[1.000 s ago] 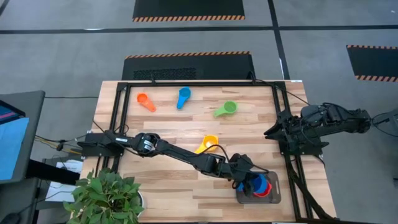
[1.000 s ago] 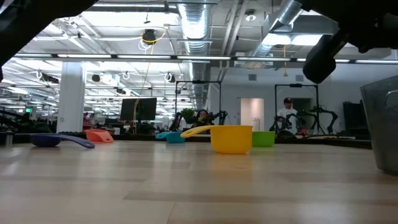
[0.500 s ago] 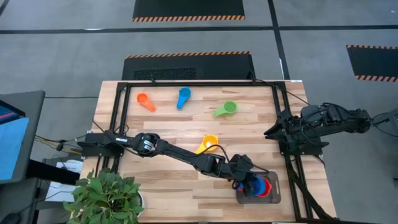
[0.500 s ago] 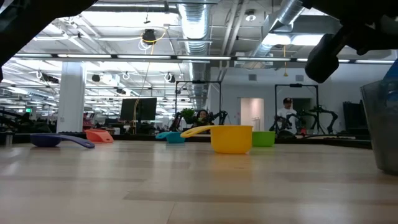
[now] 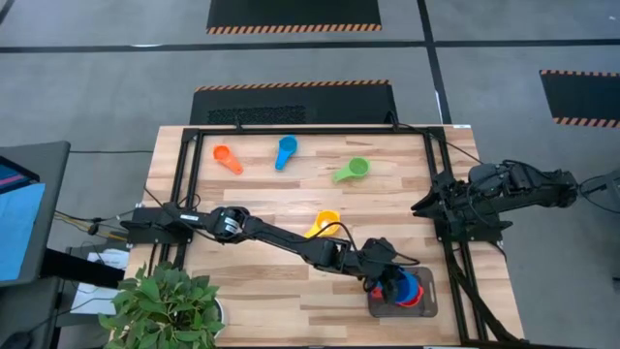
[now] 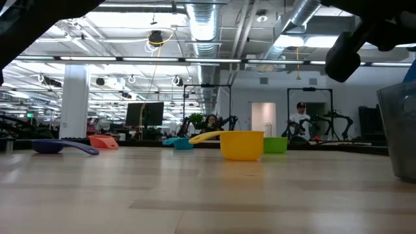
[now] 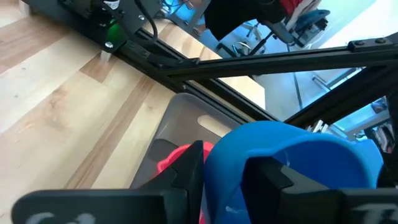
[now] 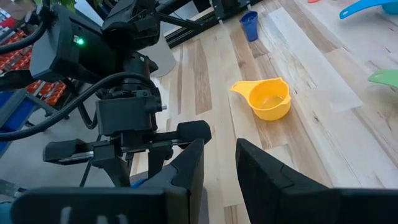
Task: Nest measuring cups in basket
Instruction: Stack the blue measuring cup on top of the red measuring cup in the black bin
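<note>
The left gripper [image 5: 387,281] has slid a little farther over the dark grey basket [image 5: 426,306] than a moment ago, its fingers opening to let go of the large blue measuring cup [image 7: 292,162], which is now directly above the red measuring cup [image 5: 417,294] already lying inside, so the nesting drop is under way

The yellow cup [image 5: 325,223] sits just behind the left arm; the green cup [image 5: 355,169], small blue cup [image 5: 286,149] and orange cup [image 5: 226,157] wait along the far side. The right gripper [image 5: 431,206] rests at the table's right edge, fingers slightly apart, holding nothing. Nothing blocks the basket
</note>
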Robot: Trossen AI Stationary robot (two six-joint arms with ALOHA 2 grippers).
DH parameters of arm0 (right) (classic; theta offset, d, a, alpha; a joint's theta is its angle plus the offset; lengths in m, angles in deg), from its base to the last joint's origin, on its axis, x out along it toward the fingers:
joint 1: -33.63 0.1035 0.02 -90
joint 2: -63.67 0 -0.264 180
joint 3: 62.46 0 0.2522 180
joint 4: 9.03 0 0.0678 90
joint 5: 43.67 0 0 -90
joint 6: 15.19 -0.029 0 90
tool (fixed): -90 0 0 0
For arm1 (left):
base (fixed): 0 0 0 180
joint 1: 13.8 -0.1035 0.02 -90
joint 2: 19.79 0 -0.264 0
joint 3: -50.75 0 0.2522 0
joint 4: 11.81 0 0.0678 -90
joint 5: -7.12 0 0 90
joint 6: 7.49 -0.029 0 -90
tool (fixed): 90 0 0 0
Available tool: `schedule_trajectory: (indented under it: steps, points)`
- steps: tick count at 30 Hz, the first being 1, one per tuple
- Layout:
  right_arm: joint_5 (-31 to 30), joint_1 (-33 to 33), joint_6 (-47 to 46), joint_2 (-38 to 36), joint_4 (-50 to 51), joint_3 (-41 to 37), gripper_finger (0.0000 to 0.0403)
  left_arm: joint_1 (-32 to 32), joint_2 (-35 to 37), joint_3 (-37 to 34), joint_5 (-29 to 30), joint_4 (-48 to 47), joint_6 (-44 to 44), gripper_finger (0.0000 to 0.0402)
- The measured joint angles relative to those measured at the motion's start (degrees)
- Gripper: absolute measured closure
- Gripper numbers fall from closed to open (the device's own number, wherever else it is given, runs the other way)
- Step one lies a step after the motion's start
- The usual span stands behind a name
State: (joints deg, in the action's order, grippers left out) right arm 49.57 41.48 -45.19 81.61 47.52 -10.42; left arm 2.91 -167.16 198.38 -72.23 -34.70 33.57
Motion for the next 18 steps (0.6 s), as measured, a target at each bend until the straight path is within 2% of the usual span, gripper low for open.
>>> schedule_trajectory:
  steps: [18]
  points:
    - [0.0, 0.0, 0.0, 0.0, -2.3, 0.0, 0.0285, -0.2, 0.1, 0.0, -1.7, 3.5, -3.3, 0.0321]
